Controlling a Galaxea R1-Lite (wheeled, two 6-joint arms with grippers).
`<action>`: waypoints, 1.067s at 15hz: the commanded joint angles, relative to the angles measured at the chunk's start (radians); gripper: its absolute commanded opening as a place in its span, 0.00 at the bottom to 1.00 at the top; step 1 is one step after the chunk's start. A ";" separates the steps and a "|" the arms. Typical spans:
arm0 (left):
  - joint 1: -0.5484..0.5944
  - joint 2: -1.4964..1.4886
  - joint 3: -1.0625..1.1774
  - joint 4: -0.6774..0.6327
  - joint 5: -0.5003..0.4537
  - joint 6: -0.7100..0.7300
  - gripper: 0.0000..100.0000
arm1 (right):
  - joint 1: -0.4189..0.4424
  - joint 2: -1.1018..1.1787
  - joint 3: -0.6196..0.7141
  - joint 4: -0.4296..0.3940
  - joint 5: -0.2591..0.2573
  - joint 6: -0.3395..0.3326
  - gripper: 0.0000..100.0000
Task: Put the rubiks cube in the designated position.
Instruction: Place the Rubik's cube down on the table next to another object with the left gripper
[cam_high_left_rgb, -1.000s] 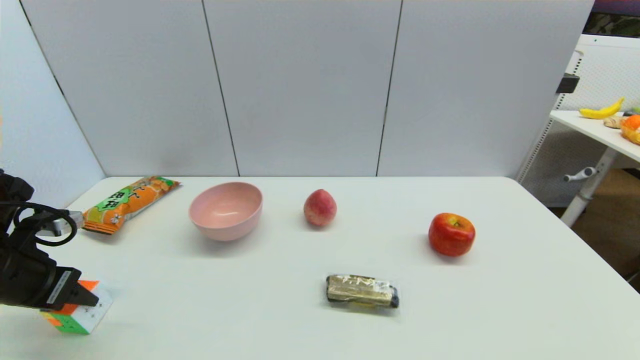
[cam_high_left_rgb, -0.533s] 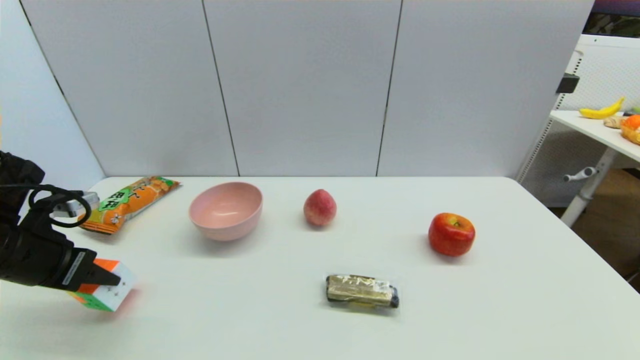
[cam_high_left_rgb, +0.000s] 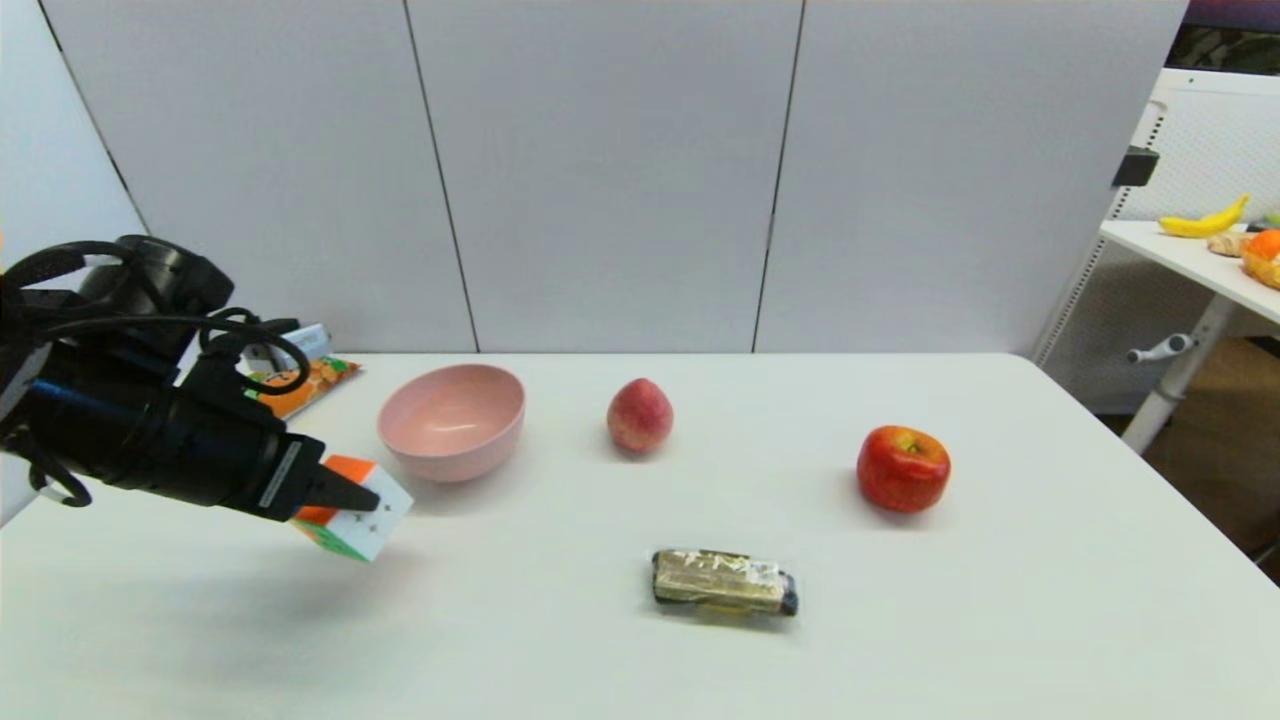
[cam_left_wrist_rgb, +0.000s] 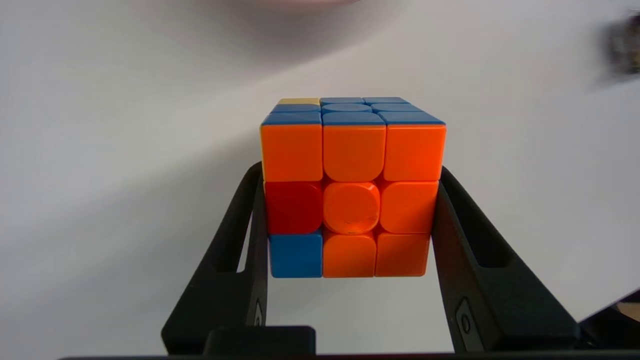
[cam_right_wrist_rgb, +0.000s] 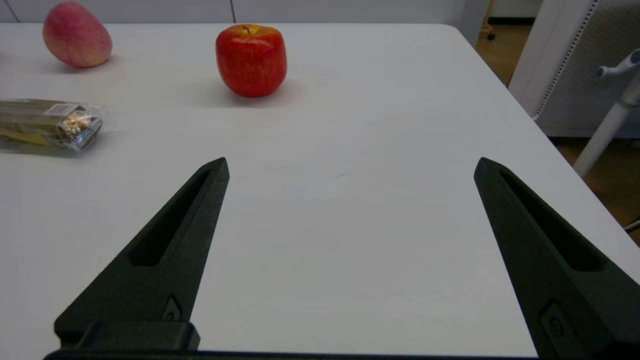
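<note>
Holding the rubiks cube (cam_high_left_rgb: 357, 512) clear of the table (cam_high_left_rgb: 620, 660), my left end effector (cam_high_left_rgb: 350, 497) has its two black fingers (cam_left_wrist_rgb: 252, 225) clamped on opposite faces, the orange face towards the wrist camera, and the cube hangs tilted over the table's left part, just short of the pink bowl (cam_high_left_rgb: 452, 420). I judge this to be the carry, with the designated position in the pink bowl. The fingers grip only the lower two rows of smooth plastic, so a jolt could let the cube twist or slip out. Swinging on toward the back edge risks clipping the bowl; setting down while tilted could make it land on an edge and tip. My right end effector (cam_right_wrist_rgb: 350, 170) sits idle with fingers wide apart near the right edge, well away from the apple (cam_right_wrist_rgb: 251, 60) and the foil-wrapped bar (cam_right_wrist_rgb: 47, 124).
</note>
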 joint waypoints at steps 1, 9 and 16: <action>-0.144 0.095 -0.102 -0.002 -0.002 -0.080 0.00 | 0.001 0.001 0.000 0.000 0.000 -0.001 1.00; -0.293 0.291 -0.289 -0.111 0.136 -0.215 0.00 | 0.001 0.001 0.000 0.000 0.000 -0.001 1.00; -0.434 0.406 -0.450 -0.106 0.311 -0.394 0.00 | 0.001 0.001 0.000 0.000 0.000 -0.001 1.00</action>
